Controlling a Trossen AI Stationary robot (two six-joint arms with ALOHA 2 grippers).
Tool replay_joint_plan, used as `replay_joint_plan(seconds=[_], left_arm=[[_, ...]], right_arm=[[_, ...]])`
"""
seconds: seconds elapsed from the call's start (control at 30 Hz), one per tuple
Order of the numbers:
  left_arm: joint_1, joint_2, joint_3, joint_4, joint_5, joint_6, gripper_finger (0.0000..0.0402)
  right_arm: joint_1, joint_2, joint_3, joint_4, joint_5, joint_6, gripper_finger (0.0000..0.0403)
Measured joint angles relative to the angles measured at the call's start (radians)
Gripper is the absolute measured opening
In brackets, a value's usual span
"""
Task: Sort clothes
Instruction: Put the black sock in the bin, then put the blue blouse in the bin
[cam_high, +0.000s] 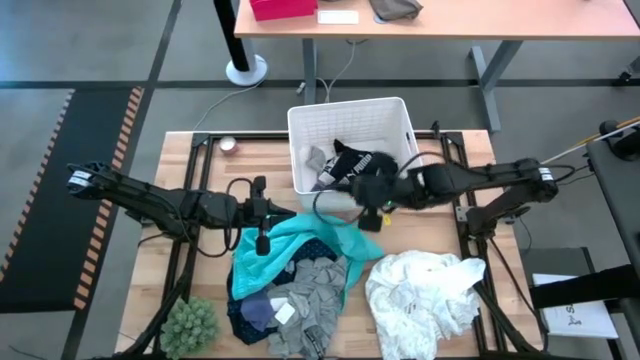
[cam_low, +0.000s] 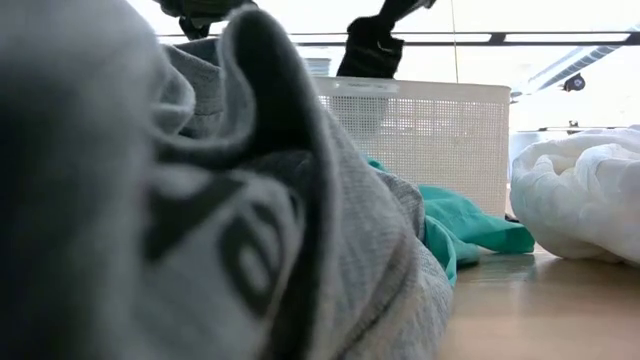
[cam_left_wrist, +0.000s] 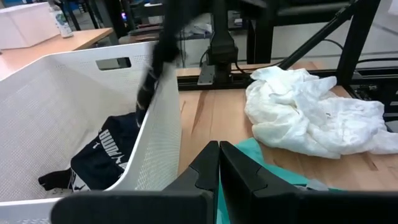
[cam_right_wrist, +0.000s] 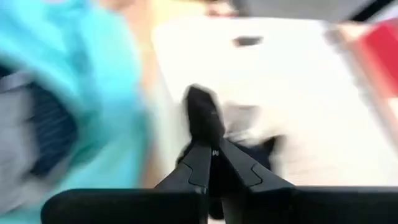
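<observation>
- at the near edge of the wooden table (cam_high: 205, 165), a green spiky plant (cam_high: 190, 322) stands at the left corner, beside a pile of clothes.
- in this pile a grey garment (cam_high: 315, 290) lies at the front, touching a navy patterned garment (cam_high: 252, 310); in the low view the grey cloth fills most of the picture.
- a large white garment (cam_high: 425, 290) lies crumpled on the near right part of the table, apart from the pile.
- a teal garment (cam_high: 300, 240) lies on the far side of the pile and spreads toward the bin.
- the left gripper (cam_high: 262, 240) hangs over the left edge of the teal garment; its fingers (cam_left_wrist: 208, 168) are pressed together and nothing is between them.
- the right gripper (cam_high: 372, 215) is at the near wall of the white plastic bin (cam_high: 395, 120); its fingers are clenched on a dark piece of cloth (cam_right_wrist: 204, 118), which i cannot name more exactly because of blur.
- inside the bin lie a black garment with white print (cam_left_wrist: 109, 152) and a small grey piece (cam_high: 318, 160).
</observation>
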Motion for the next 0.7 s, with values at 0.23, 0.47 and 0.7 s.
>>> replay_joint_plan(seconds=[0.23, 0.47, 0.7], left_arm=[[0.000, 0.000, 0.000, 0.000, 0.000, -0.014, 0.0000], [0.000, 0.000, 0.000, -0.007, 0.000, -0.017, 0.0000], [0.000, 0.000, 0.000, -0.011, 0.000, -0.017, 0.0000]], right_arm=[[-0.120, -0.023, 0.075, -0.005, -0.006, -0.027, 0.0001], [-0.242, -0.018, 0.077, -0.028, -0.080, -0.003, 0.0063], [-0.278, -0.015, 0.077, -0.038, -0.133, 0.062, 0.0164]])
